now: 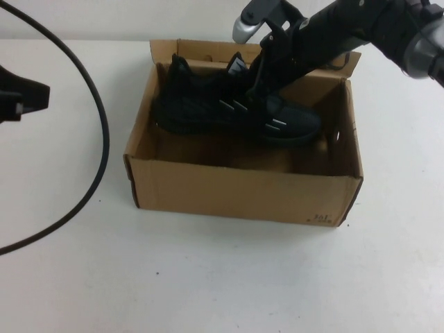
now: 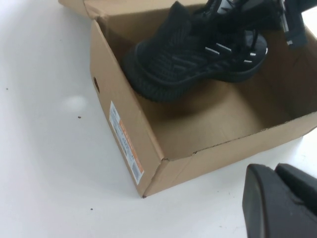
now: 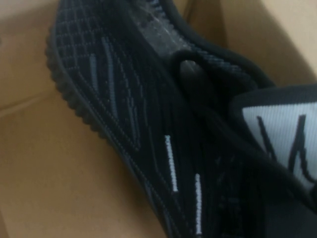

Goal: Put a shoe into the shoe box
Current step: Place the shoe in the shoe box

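Note:
The black knit shoe (image 1: 208, 104) is inside the brown cardboard shoe box (image 1: 243, 194), toe toward the right wall and tilted, with a shadow under its sole. My right gripper (image 1: 260, 76) reaches down from the back right and is shut on the shoe at its tongue. The left wrist view shows the shoe (image 2: 183, 59) over the box floor, near the far wall of the box (image 2: 124, 129). The right wrist view is filled by the shoe's side (image 3: 124, 99) and its white tongue tag (image 3: 282, 134). My left gripper (image 1: 45, 97) is shut and empty, over the table left of the box.
A black cable (image 1: 104, 139) curves across the white table between the left gripper and the box. A white and orange label (image 2: 126, 144) is stuck on the box's left side wall. The box's rear flaps (image 1: 208, 50) stand up behind the shoe.

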`<state>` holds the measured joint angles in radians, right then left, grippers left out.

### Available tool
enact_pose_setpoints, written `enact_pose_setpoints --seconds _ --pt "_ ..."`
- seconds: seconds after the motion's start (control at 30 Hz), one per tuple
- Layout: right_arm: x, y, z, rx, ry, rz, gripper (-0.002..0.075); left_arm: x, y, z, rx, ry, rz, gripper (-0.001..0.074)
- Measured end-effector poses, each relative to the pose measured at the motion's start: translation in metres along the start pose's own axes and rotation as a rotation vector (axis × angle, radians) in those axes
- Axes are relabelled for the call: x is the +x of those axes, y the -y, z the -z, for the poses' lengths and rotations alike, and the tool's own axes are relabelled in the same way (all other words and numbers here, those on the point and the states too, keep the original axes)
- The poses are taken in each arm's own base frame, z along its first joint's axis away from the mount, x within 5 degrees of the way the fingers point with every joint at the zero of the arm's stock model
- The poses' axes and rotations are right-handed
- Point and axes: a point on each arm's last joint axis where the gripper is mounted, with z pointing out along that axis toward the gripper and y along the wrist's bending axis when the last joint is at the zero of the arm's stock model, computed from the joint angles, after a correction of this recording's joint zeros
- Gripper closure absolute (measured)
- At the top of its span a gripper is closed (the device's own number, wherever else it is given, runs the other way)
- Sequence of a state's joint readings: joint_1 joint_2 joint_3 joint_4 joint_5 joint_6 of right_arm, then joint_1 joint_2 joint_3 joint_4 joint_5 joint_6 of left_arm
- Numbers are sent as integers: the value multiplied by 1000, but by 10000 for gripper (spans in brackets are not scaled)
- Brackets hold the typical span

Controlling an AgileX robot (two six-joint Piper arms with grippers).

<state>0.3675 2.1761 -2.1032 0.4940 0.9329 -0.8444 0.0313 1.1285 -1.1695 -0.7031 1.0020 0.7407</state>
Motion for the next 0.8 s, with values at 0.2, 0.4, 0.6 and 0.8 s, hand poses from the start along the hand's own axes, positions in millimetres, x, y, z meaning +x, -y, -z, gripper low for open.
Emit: enact_pose_setpoints --seconds 0.2,0.4,0.6,0.8 --pt "8 5 -8 31 -49 8 713 0 -2 -3 2 -9 6 732" --pt "8 7 -9 47 -42 4 713 1 -2 -4 6 -15 7 732" --pt "7 8 -9 58 -29 -45 713 1 -2 -4 12 -21 7 732" --pt "10 8 -14 53 -31 -57 713 2 -2 -4 13 -22 7 732"
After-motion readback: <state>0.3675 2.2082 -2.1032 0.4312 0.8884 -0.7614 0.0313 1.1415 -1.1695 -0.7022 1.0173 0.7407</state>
